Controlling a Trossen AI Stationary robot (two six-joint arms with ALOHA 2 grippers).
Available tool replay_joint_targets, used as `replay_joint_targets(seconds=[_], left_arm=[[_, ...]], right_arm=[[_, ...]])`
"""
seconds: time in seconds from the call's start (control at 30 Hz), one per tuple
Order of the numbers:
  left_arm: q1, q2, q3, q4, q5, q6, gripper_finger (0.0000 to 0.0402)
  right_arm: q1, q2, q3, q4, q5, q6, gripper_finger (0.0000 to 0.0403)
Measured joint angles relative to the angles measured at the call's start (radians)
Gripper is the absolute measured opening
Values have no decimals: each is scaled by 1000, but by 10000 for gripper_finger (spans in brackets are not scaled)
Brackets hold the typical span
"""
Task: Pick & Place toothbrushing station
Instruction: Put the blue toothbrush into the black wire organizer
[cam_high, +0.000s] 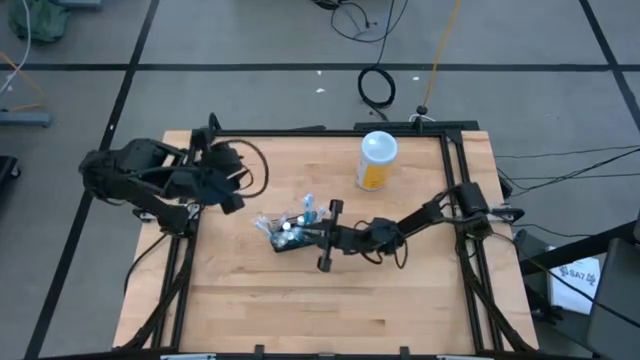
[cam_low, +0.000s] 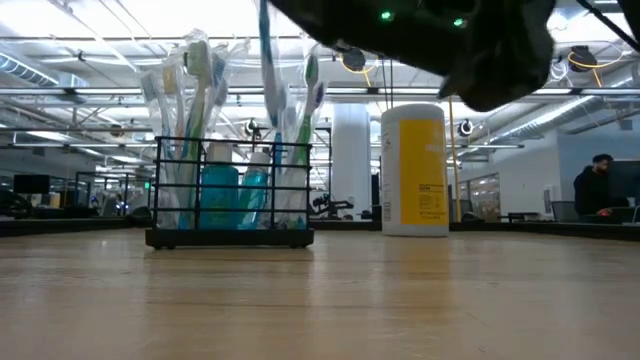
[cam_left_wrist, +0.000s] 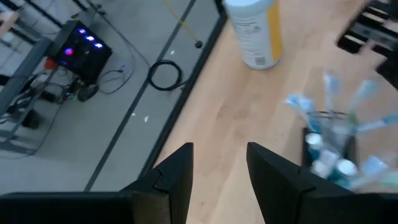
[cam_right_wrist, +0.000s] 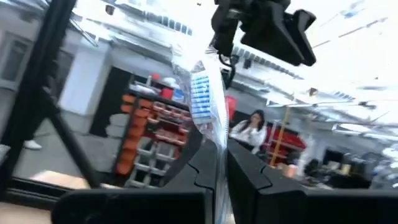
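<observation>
The black wire-mesh basket (cam_high: 290, 236) stands mid-table on its flat base, also in the low view (cam_low: 230, 205). In it stand several blue-and-white toothbrushes (cam_low: 195, 90) and teal tubes (cam_low: 220, 195), upright and leaning on its walls. My right gripper (cam_high: 322, 236) is at the basket's right side, shut on one wrapped toothbrush (cam_right_wrist: 202, 99). My left gripper (cam_left_wrist: 217, 168) is open and empty over the table's far left part (cam_high: 235, 185), apart from the basket. My right gripper pinches a wrapped toothbrush by its shaft below the head (cam_right_wrist: 214, 152) between its two fingers. The fingers come level from the table's right and lie across it. The brush stands upright, bristle head up; its blue handle (cam_low: 266, 80) reaches down toward the basket.
A white-and-yellow canister (cam_high: 377, 160) stands upright behind the basket to the right, also in the low view (cam_low: 414, 170). Black frame rails (cam_high: 455, 170) run along the table's edges. Bare wood lies toward the near edge (cam_high: 330, 310). A person shows far off in the room (cam_low: 598, 185).
</observation>
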Motion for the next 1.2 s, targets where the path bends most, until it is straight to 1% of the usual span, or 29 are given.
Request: replay_joint_targets(seconds=[0.1,0.23,0.4,0.47,0.57,0.63,0.7,0.83,0.97,1.13,1.2], left_arm=[[-2,-8,-1,1,-3,-9,157],[-6,-16,0,-2,4,-19,157],[-8,-13,-1,1,3,-19,157],[-6,-14,-1,-1,3,-15,157],[-6,-13,-1,-1,3,-19,157],[-8,-13,-1,0,7,-19,157],[-7,-13,-1,0,8,-20,157],[-6,-13,-1,0,8,-40,157],[-6,-13,-1,0,10,-55,157],[-7,-13,-1,0,10,-67,157],[-6,-13,-1,0,10,-69,157]], right_arm=[[-27,21,39,-6,2,-45,8],[-41,25,33,-39,78,41,8],[-29,23,17,-30,84,43,8],[-14,24,14,-30,120,30,8],[6,23,14,-27,209,-39,9],[13,23,14,-35,238,-51,9],[14,23,14,-71,237,-12,9],[-3,23,14,-187,234,163,9],[-26,19,16,-222,239,304,9],[-35,19,16,-234,240,335,9],[-35,19,16,-246,264,358,9]])
